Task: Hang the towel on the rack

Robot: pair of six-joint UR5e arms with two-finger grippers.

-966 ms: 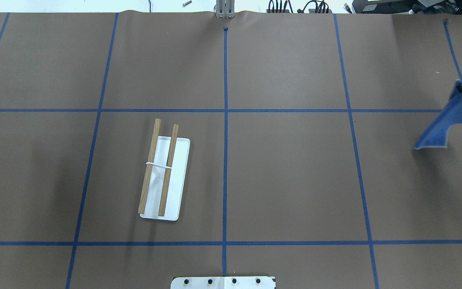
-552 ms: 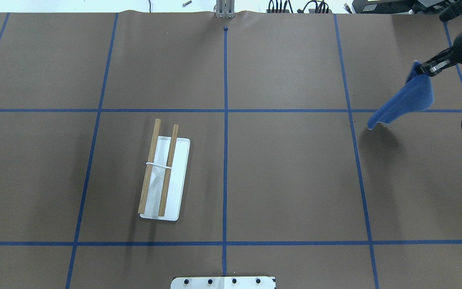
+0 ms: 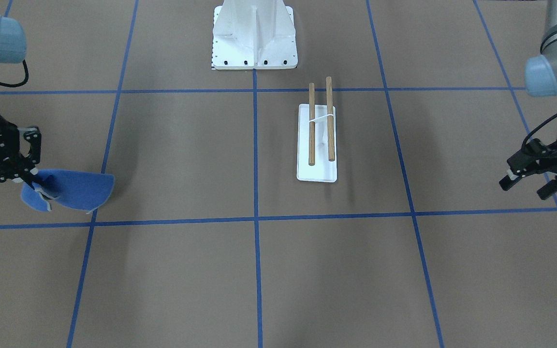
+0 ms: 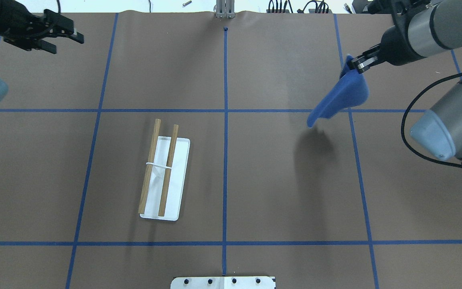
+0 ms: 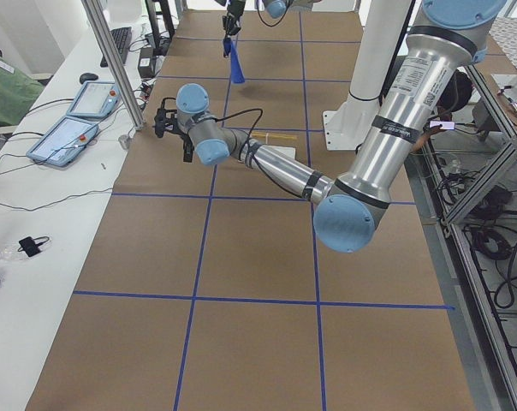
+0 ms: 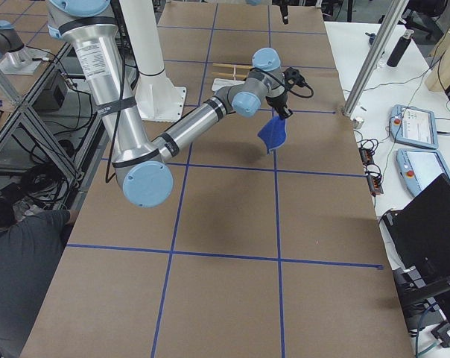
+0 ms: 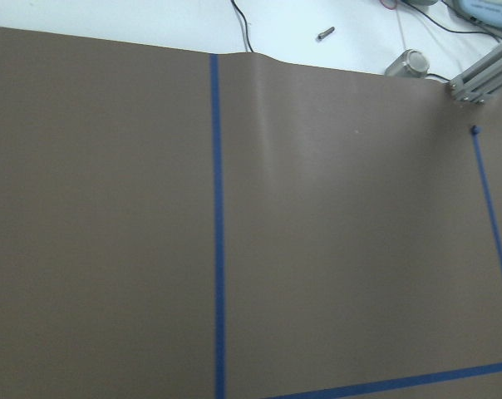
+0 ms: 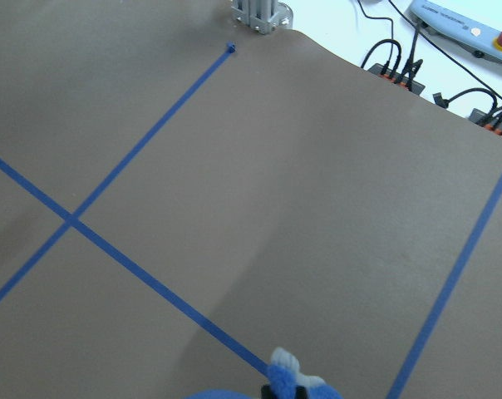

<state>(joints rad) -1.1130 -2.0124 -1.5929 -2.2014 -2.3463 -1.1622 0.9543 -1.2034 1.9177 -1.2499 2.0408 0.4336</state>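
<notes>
The royal-blue towel (image 4: 342, 95) hangs from one corner in my right gripper (image 4: 355, 63), which is shut on it and holds it above the table at the far right. It also shows in the front view (image 3: 73, 188), held by that gripper (image 3: 32, 176). The rack (image 4: 163, 172), two brown rods over a white base, stands left of centre and is bare; it also shows in the front view (image 3: 319, 130). My left gripper (image 4: 68, 38) is open and empty, high at the far left corner, well away from the rack.
The white bolted robot pedestal (image 3: 254, 38) stands at the near edge's middle. Blue tape lines (image 4: 225, 110) divide the brown table cover. Cables and controllers (image 4: 295, 6) lie beyond the far edge. A metal post (image 4: 223, 10) stands at the far edge's middle.
My right gripper has carried the towel leftward and toward the far edge, well in from the table's right edge. My left arm has come into view at the far left.
</notes>
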